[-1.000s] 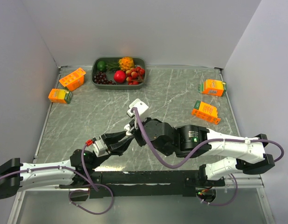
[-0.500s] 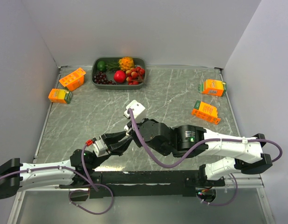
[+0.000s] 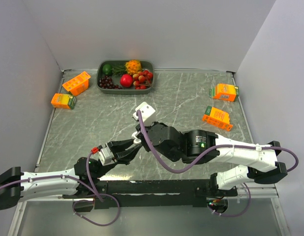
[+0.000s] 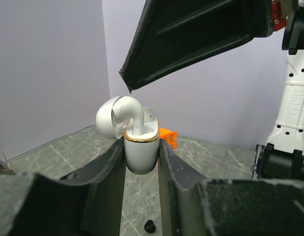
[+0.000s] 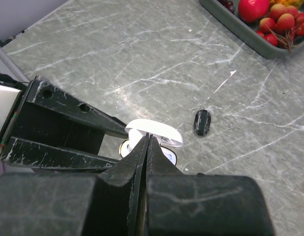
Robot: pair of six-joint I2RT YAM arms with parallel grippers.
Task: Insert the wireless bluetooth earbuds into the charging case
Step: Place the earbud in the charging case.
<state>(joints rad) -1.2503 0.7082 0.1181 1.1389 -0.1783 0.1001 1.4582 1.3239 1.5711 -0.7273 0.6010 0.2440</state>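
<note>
My left gripper (image 4: 141, 147) is shut on the white charging case (image 4: 140, 156), which has a gold rim and stands upright with its lid (image 4: 106, 118) swung open. A white earbud (image 4: 130, 110) stands partly in the case, its stem down. My right gripper (image 5: 147, 138) is shut with nothing between its fingers. Its tip hangs just above that earbud in the left wrist view (image 4: 130, 89). A black earbud (image 5: 201, 122) lies on the table beside the case and shows below it as the same earbud (image 4: 150, 226). From above, both grippers (image 3: 137, 140) meet at mid-table and partly hide the case.
A grey tray (image 3: 100, 86) of fruit sits at the back. Two orange cartons (image 3: 76, 82) (image 3: 63, 101) lie at the far left and two more (image 3: 225, 92) (image 3: 217, 117) at the right. Grey walls close in the marble table on three sides.
The right arm's wrist has shifted slightly, first nearer and then back away, staying over the case. The left arm and the case have not moved.
</note>
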